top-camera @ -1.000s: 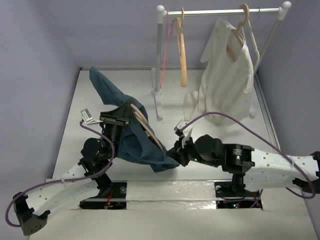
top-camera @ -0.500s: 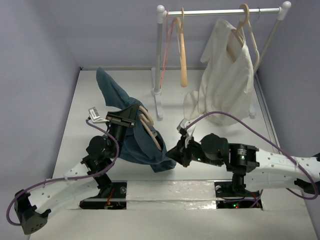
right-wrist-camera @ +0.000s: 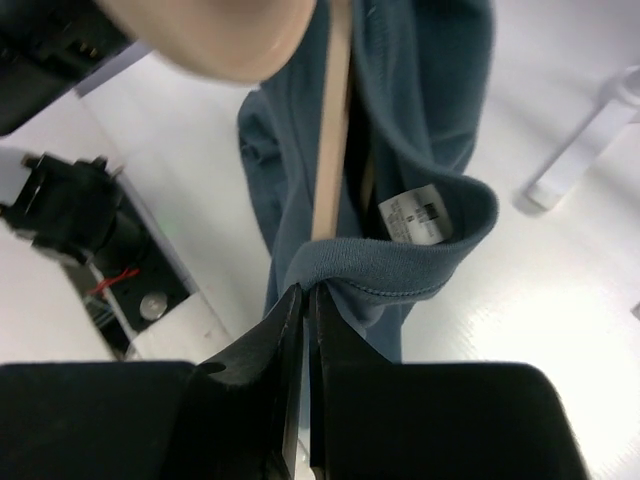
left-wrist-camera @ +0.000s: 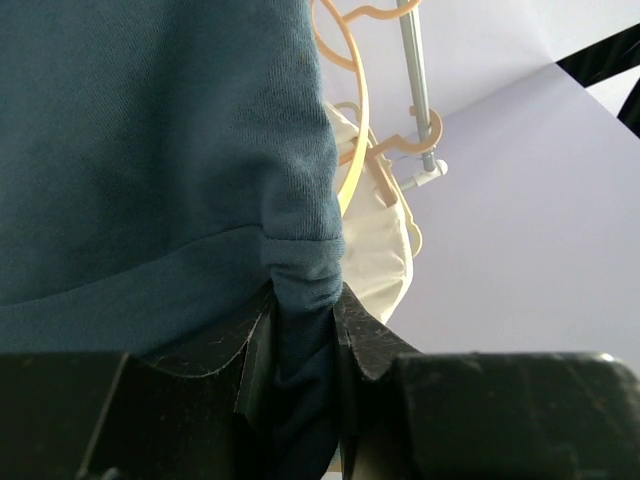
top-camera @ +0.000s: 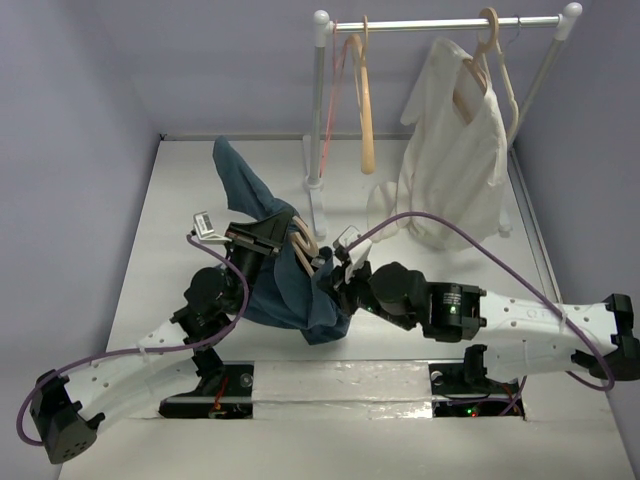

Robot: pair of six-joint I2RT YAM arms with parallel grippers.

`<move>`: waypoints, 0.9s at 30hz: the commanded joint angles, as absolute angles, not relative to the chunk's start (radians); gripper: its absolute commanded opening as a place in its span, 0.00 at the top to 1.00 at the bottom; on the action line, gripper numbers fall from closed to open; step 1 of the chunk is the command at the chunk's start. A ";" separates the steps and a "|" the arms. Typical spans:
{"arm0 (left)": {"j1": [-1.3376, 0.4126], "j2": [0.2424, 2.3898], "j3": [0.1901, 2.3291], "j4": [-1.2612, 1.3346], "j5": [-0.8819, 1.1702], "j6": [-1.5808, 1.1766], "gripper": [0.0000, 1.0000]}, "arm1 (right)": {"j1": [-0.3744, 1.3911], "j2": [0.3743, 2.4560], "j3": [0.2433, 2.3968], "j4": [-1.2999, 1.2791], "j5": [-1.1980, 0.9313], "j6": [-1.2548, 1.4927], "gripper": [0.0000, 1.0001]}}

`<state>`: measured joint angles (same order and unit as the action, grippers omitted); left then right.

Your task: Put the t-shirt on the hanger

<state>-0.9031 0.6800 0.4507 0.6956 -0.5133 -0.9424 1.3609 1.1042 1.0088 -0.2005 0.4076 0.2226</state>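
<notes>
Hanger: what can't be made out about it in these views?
- Top view: t-shirt covers most of the hanger.
- Right wrist view: the hanger's near end is blurred and cut by the top edge.
- Left wrist view: cloth hides whether the left gripper also holds the hanger.

White clothes rack stands at far side of white table. On bar: thin pink hanger, yellow-orange hanger just beside, cream-white garment near right end.
</notes>
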 commanded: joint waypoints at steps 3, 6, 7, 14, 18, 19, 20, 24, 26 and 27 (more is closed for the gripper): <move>-0.908 0.657 0.463 0.766 -0.485 -0.963 1.00 | 1.356 1.129 1.046 -0.230 0.569 0.244 0.79; -0.908 0.660 0.472 0.762 -0.477 -0.971 1.00 | 1.356 1.120 1.003 -0.242 0.530 0.294 0.62; -0.908 0.661 0.474 0.764 -0.474 -0.974 1.00 | 1.356 1.115 0.996 -0.236 0.514 0.295 0.59; -0.908 0.666 0.482 0.762 -0.471 -0.989 1.00 | 1.356 1.138 0.980 -0.232 0.445 0.310 0.52; -0.908 0.673 0.485 0.761 -0.459 -1.005 1.00 | 1.356 1.163 0.979 -0.229 0.417 0.304 0.51; -0.908 0.675 0.486 0.759 -0.456 -1.014 1.00 | 1.356 1.167 0.980 -0.227 0.420 0.301 0.51; -0.908 0.678 0.485 0.761 -0.451 -1.019 1.00 | 1.356 1.173 0.983 -0.219 0.423 0.298 0.51; -0.908 0.680 0.474 0.764 -0.431 -1.040 1.00 | 1.356 1.190 0.988 -0.181 0.477 0.264 0.56; -0.908 0.675 0.472 0.758 -0.426 -1.042 1.00 | 1.356 1.198 0.997 -0.169 0.505 0.255 0.74; -0.908 0.673 0.474 0.750 -0.428 -1.042 1.00 | 1.356 1.200 1.003 -0.167 0.511 0.250 0.79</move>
